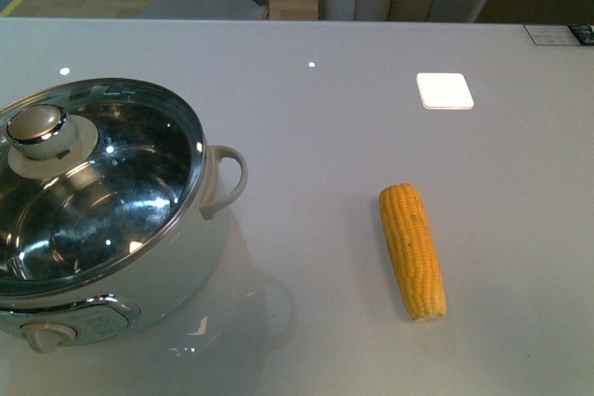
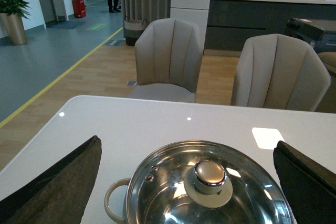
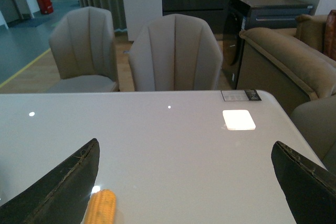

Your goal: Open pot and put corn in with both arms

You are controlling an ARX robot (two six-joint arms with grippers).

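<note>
The white pot stands at the table's front left with its glass lid on; the lid's round knob sits toward the left. A white loop handle sticks out on its right. The yellow corn lies on the table at the front right, lengthwise toward me. Neither arm shows in the front view. My left gripper is open, its fingers wide on both sides of the lid knob and above the pot. My right gripper is open above the table, with the corn's tip beside one finger.
The white table carries a bright square light reflection at the back right and a dark label at the far right corner. Two beige chairs stand behind the far edge. A sofa stands off to the right.
</note>
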